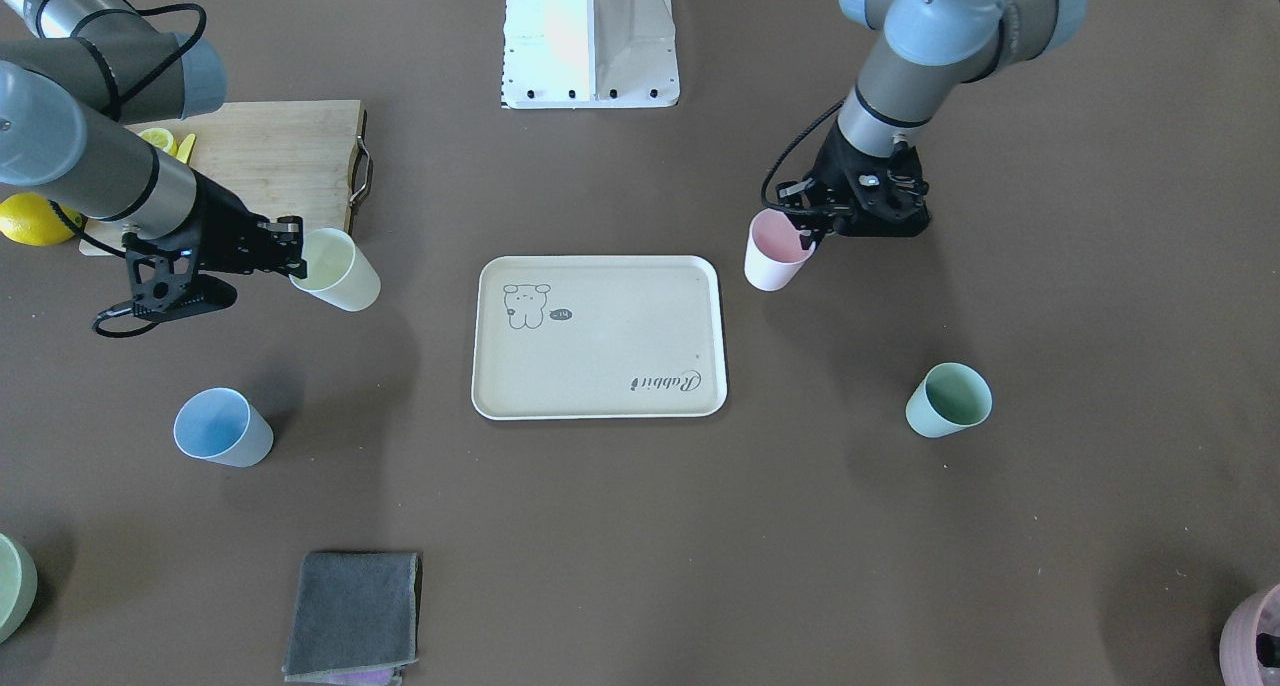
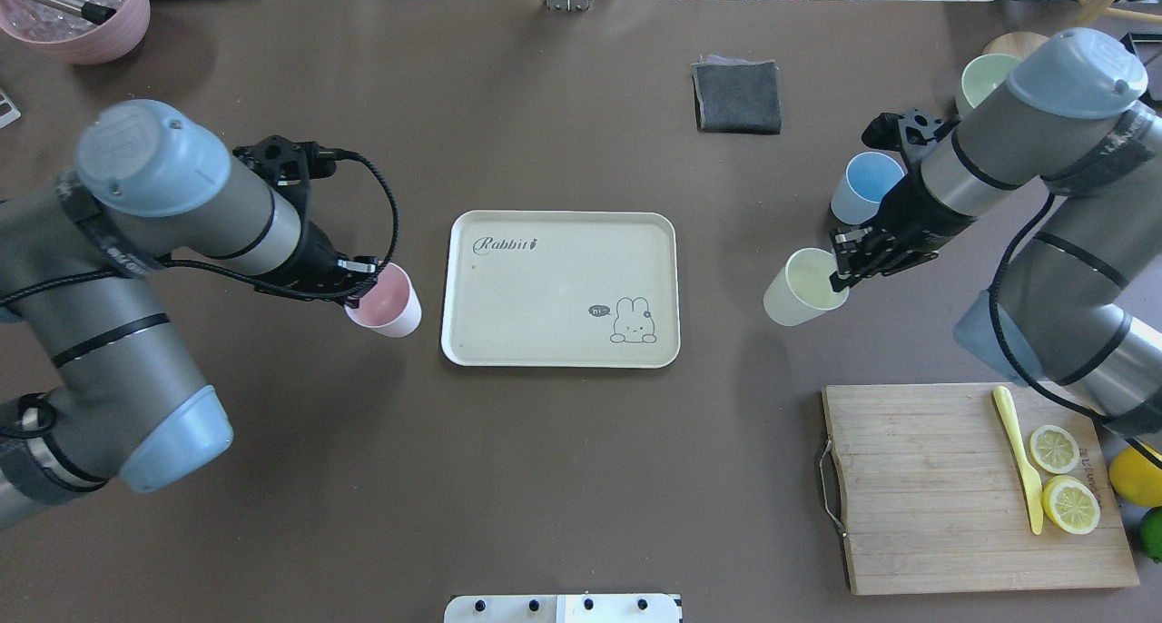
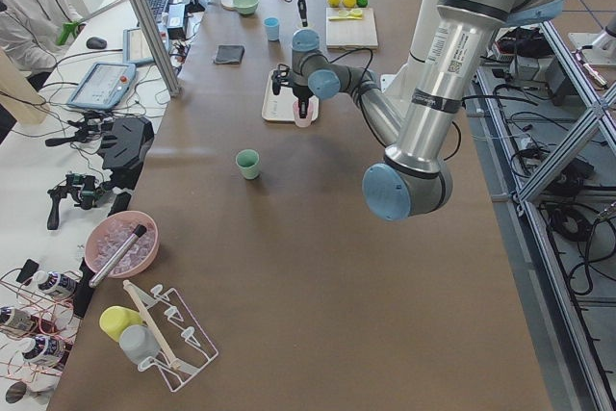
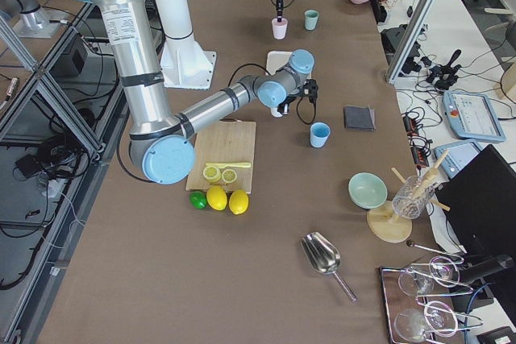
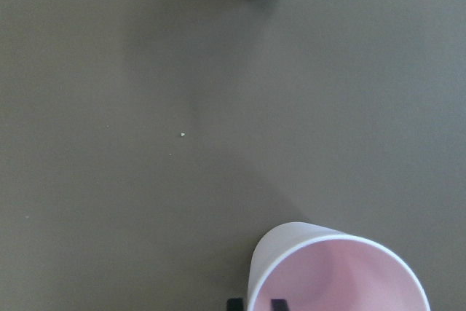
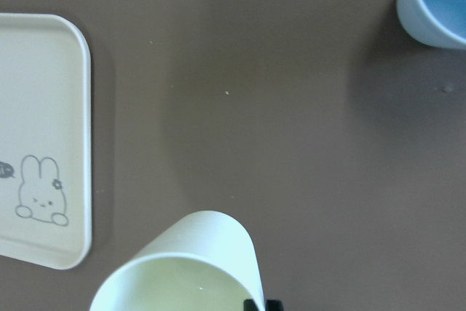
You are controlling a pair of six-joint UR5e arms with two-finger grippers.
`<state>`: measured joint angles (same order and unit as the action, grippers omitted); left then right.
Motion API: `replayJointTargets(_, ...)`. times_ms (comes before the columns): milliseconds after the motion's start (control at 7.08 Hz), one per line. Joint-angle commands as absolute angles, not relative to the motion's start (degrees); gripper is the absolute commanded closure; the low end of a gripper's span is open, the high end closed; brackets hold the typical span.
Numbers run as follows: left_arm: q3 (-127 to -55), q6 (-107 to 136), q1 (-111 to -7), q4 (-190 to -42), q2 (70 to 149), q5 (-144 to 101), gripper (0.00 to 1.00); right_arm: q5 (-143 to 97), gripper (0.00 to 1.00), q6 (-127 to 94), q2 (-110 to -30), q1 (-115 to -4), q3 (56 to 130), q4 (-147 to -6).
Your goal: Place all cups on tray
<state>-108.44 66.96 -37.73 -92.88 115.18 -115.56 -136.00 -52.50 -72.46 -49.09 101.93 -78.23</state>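
Note:
The cream tray (image 1: pixel 598 366) lies mid-table with nothing on it; it also shows in the overhead view (image 2: pixel 560 242). My left gripper (image 2: pixel 368 278) is shut on the rim of the pink cup (image 2: pixel 388 303), tilted just left of the tray; the cup also shows in the front view (image 1: pixel 775 251). My right gripper (image 2: pixel 840 273) is shut on the rim of the pale yellow cup (image 2: pixel 799 289), tilted to the right of the tray. The light blue cup (image 2: pixel 862 187) stands behind the right gripper. The mint green cup (image 1: pixel 948 399) stands upright beyond the left gripper and is hidden in the overhead view.
A wooden cutting board (image 2: pixel 935 496) with lemon slices and a yellow knife lies at the near right. A grey cloth (image 2: pixel 737 96) lies at the far side. A pale green bowl (image 2: pixel 985 78) and a mauve pot (image 2: pixel 77 24) sit at the far corners.

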Motion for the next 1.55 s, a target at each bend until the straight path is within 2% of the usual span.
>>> replayJointTargets(0, -102.1, 70.9, -33.8, -91.8, 123.2, -113.3, 1.0, -130.9, 1.0, -61.5, -65.4, -44.1, 101.2, -78.3)
replayJointTargets(283, -99.9, 70.5, -32.9, -92.0, 125.1, -111.7, 1.0, -125.4, 1.0, -66.2, -59.6, -40.4, 97.1, -78.3)
replayJointTargets(707, -97.6, 70.1, -32.9, -92.5, 126.0, -111.6, 1.0, -124.1, 1.0, -66.4, -57.9, -38.2, 94.8, -78.3)
replayJointTargets(848, -97.6, 69.8, -33.0, -92.4, 125.9, -111.6, 1.0, -123.8, 0.68, -66.6, -57.7, -37.8, 94.0, -78.3)
replayJointTargets(989, -97.6, 69.7, -33.2, -92.4, 125.9, -111.6, 0.56, -123.2, 0.01, -68.3, -57.8, -37.8, 93.9, -78.4)
replayJointTargets(1130, -97.8, 68.1, -33.7, -92.3, 125.9, -111.6, 0.02, -123.9, 0.0, -68.1, -57.9, -39.0, 94.5, -78.5)
replayJointTargets(1413, -98.9, 58.1, -40.8, -91.1, 124.2, -112.6, 0.02, -129.3, 0.0, -62.9, -59.6, -47.8, 97.6, -83.1)
